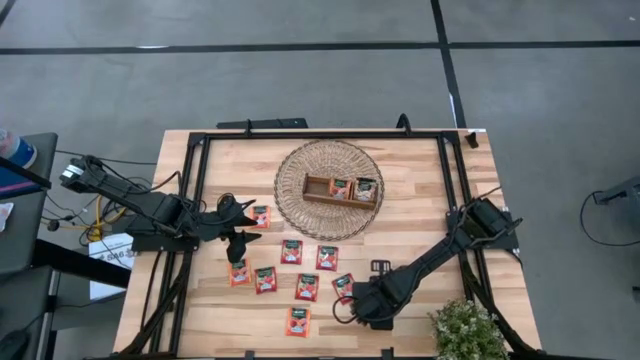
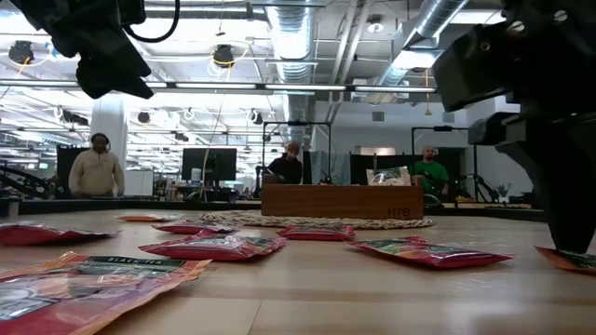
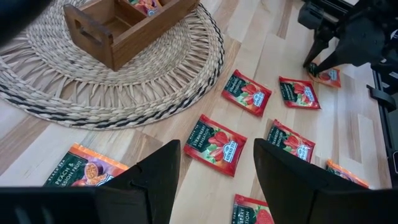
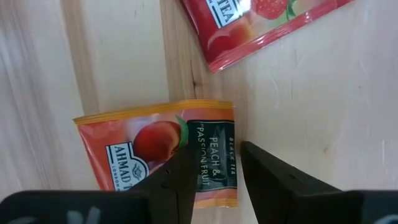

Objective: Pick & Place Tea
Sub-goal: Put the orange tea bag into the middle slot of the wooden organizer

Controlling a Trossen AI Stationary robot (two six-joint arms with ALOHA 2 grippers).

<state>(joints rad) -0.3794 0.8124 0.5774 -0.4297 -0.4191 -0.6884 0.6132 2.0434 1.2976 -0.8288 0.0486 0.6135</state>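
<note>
Tea sachets (image 1: 291,251) lie scattered flat on the worktop between the woven mat and the near edge, mostly red-orange, about nine loose ones. Right gripper (image 4: 211,168) is down at the near edge, right of the cluster, over a peach sachet (image 4: 168,152) — its fingers straddle that sachet's label end, jaws half spread with the packet edge between them. It looks like a pinch being set up; whether the pads are actually gripping I cannot tell, as the sachet appears to lie flat on the wood.

Step in hand, as I judge it: the pick of this one sachet. The next move calls for closing on the thin edge, lifting clear without dragging the neighbouring strawberry sachet (image 4: 261,18) just beside it, then carrying it to the tray.

Left gripper (image 3: 214,168) hovers near the left edge above the sachets, jaws half open and empty, with a strawberry sachet (image 3: 214,144) below, between the fingers.

Containers — a wooden tray (image 1: 340,188) with three compartments sits on the round woven mat (image 1: 300,205) near the far edge, at the middle. The middle and right compartments hold sachets; the left one looks bare from above. Most of the tea is not yet placed. A potted plant (image 1: 466,328) stands at the near right corner.
</note>
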